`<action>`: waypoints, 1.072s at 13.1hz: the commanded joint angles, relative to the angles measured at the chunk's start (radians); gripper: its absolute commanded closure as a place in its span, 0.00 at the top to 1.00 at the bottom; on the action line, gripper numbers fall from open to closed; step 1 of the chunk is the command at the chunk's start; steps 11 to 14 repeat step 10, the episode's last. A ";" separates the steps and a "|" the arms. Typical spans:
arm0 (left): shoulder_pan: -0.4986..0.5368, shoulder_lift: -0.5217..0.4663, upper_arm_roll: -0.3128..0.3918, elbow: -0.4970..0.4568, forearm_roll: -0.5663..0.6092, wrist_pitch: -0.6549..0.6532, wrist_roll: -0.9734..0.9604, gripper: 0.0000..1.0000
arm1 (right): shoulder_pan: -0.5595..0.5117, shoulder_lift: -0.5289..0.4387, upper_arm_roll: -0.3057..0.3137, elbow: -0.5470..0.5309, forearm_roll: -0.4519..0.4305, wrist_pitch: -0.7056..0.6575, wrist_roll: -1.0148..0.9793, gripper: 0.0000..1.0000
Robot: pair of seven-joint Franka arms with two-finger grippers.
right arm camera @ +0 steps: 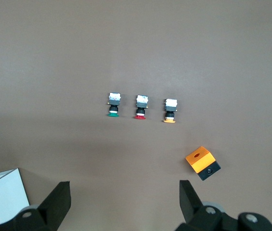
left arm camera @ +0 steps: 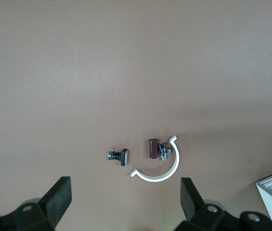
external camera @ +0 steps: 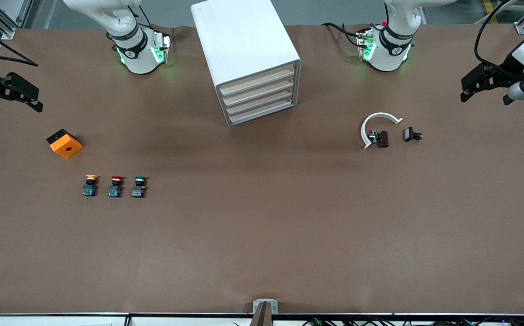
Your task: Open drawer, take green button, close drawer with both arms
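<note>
Now, at the right arm's end of the brown table, the right hand hangs in the air with its black fingers spread wide and nothing between them, over bare table near an orange block with a round hole in its top and a black underside. Nearer the front camera than that block lie three small push buttons in a row: a yellow-capped one, a red-capped one, and the green-capped button with black body and blue base, the last of the row toward the drawers. It lies on its side, long axis flat along the table, cap pointing sideways. The right hand is by far the closer to it. A white cabinet of four shallow drawers sits mid-table, all drawers shut, fronts turned toward the left arm's end and the camera. A white curved clip with a dark brown part and a small black part lie below the left hand, likewise wide open and empty.
</note>
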 commanded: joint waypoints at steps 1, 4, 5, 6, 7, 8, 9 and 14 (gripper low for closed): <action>0.002 -0.006 0.001 0.014 -0.014 -0.025 0.001 1.00 | 0.002 0.008 0.002 0.023 -0.008 -0.013 -0.008 1.00; 0.001 -0.001 0.000 0.024 -0.008 -0.049 -0.003 1.00 | 0.002 0.008 0.002 0.023 -0.008 -0.013 -0.008 1.00; -0.001 0.001 0.001 0.030 -0.005 -0.057 -0.006 1.00 | 0.002 0.008 0.002 0.023 -0.008 -0.013 -0.008 1.00; 0.001 0.002 0.001 0.035 -0.003 -0.062 -0.007 1.00 | 0.002 0.008 0.002 0.023 -0.008 -0.013 -0.008 1.00; -0.001 0.002 0.001 0.035 -0.002 -0.063 -0.007 1.00 | 0.002 0.008 0.004 0.023 -0.008 -0.013 -0.008 1.00; -0.006 0.002 0.001 0.035 0.000 -0.063 -0.007 1.00 | 0.002 0.008 0.004 0.023 -0.008 -0.013 -0.008 1.00; -0.007 0.002 0.001 0.035 0.000 -0.063 -0.007 1.00 | 0.002 0.008 0.004 0.023 -0.008 -0.013 -0.008 1.00; -0.009 0.004 0.001 0.035 0.000 -0.063 -0.007 1.00 | 0.002 0.008 0.004 0.021 -0.008 -0.012 -0.008 1.00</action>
